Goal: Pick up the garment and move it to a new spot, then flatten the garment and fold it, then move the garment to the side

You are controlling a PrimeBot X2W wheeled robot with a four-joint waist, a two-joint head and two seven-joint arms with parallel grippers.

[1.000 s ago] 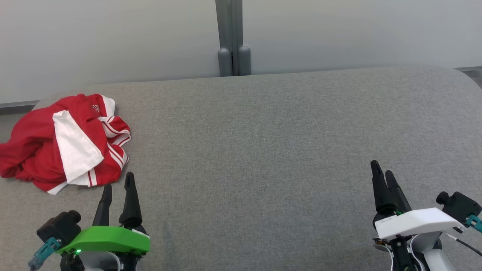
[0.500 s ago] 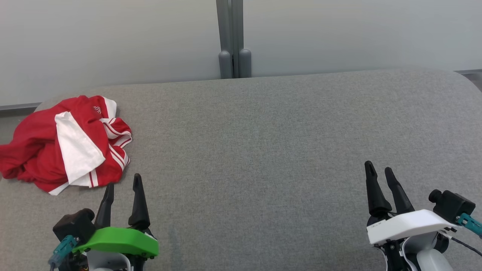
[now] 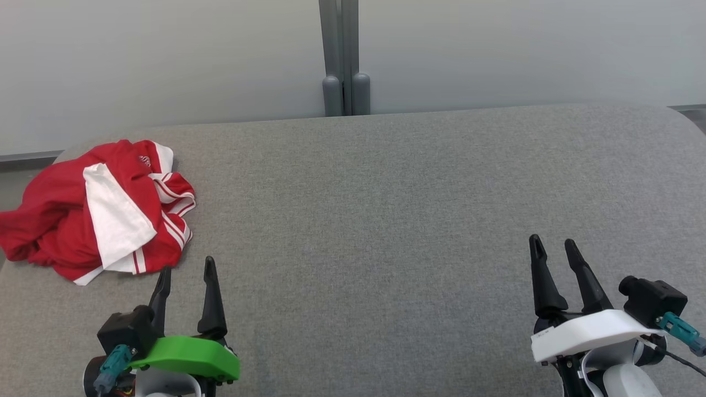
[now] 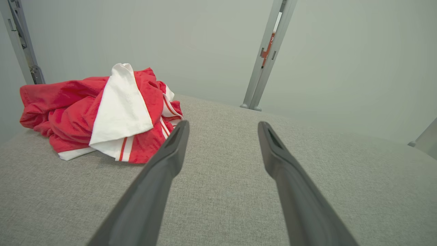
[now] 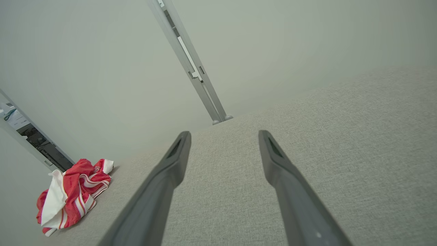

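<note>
Best pinch a raised fold of the probably light, limp garment [image 3: 60,220] heaped far left, using the left gripper [image 3: 186,266], wide open and empty like the right gripper [image 3: 551,241].

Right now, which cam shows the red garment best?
Left wrist view: garment close, large, creases and white panel clear. Head view shows it smaller, against the left edge; right wrist view, tiny at lower left.

Grey worktop [image 3: 386,220]: open passage across centre and right, front to back. Crumpled garment [image 3: 94,215] heaped at the far left corner, blocking low passage there. Upright post [image 3: 345,94] and wall panels [image 3: 165,55] close off the rear edge.
</note>
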